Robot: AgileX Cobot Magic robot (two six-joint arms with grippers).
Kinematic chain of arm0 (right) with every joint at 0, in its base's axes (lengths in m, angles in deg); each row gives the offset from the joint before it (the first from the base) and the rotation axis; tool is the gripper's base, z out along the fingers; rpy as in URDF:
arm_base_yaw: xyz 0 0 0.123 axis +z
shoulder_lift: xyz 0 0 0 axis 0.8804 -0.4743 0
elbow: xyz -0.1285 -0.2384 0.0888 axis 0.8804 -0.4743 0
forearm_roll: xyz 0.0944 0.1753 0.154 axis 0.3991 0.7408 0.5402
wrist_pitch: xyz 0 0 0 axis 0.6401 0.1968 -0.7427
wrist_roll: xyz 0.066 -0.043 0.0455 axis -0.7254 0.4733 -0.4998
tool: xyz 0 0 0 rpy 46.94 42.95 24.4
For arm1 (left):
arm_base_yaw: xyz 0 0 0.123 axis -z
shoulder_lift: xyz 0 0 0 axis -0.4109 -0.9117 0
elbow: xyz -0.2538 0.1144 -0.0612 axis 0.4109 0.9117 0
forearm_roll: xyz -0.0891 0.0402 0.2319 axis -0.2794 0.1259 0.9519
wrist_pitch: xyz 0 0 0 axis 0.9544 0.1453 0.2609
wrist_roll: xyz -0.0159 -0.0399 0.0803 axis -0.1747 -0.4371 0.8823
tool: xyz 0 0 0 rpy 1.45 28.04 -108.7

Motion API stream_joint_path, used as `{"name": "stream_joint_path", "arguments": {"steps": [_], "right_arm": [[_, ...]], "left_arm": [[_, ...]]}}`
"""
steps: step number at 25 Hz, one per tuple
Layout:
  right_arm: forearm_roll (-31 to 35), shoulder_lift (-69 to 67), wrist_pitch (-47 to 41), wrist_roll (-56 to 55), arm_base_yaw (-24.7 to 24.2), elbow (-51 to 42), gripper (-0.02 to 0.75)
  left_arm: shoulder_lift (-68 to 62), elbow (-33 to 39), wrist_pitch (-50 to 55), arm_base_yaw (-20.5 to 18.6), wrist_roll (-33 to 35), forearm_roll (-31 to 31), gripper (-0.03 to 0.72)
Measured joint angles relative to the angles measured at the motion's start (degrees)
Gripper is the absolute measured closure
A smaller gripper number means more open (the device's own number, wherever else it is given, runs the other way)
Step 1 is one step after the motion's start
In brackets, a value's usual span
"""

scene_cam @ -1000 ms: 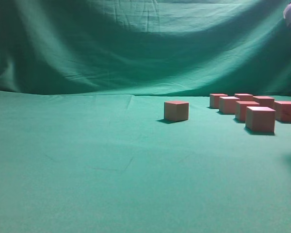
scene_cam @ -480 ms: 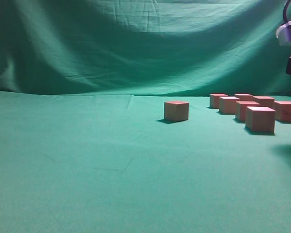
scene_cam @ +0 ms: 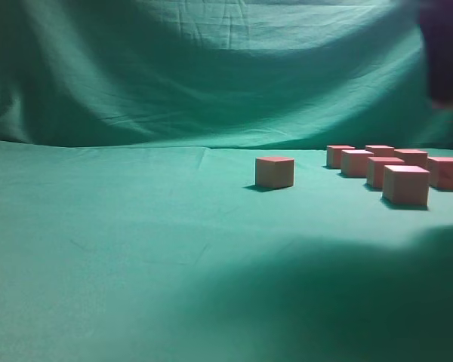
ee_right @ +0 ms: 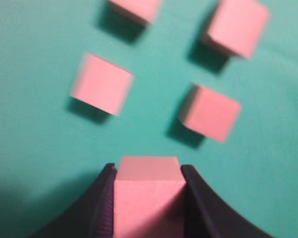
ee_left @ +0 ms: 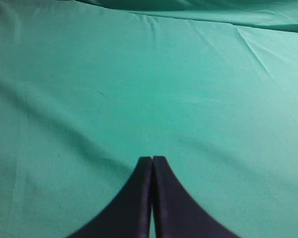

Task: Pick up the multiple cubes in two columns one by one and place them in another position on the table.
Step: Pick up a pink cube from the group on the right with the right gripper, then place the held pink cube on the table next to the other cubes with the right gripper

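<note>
now the right tool (ee_right: 148, 198) sits clamped on one cube (ee_right: 148, 191) above the remaining cubes (ee_right: 208, 113) on the table (ee_right: 35, 124) — lift it straight, well clear of those neighbours, while the left tool (ee_left: 152, 161) rests pressed together over bare cloth.

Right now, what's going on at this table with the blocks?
The right gripper has a small reddish-pink wood-like cube between its jaws, both jaws pressed against its sides, above the table covered in green cloth. Below it, four more pink cubes sit in two columns. In the exterior view one cube stands alone, left of the remaining group. The left gripper is shut and empty over bare cloth.
</note>
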Motion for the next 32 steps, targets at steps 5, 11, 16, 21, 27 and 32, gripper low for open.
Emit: {"name": "stream_joint_path", "arguments": {"steps": [5, 11, 16, 21, 27, 32], "right_arm": [[0.22, -1.22, -1.81, 1.14, 8.01, 10.86, 0.469], [0.12, -12.65, -8.06, 7.83, 14.09, 26.72, 0.469], [0.12, -24.28, -12.36, 14.96, 15.95, 39.81, 0.469], [0.02, -32.49, -12.59, 21.1, 16.08, 48.07, 0.469], [0.02, -36.13, -12.38, 29.8, 16.08, 48.91, 0.469], [0.02, -37.51, -9.24, 32.52, 16.08, 48.91, 0.469]], "left_arm": [[0.0, 0.0, 0.0, 0.0, 0.0, 0.0, 0.688], [0.0, 0.0, 0.0, 0.0, 0.0, 0.0, 0.688], [0.0, 0.0, 0.0, 0.0, 0.0, 0.0, 0.688], [0.0, 0.0, 0.0, 0.0, 0.0, 0.0, 0.688], [0.0, 0.0, 0.0, 0.0, 0.0, 0.0, 0.688], [0.0, 0.0, 0.0, 0.0, 0.0, 0.0, 0.688]]}}
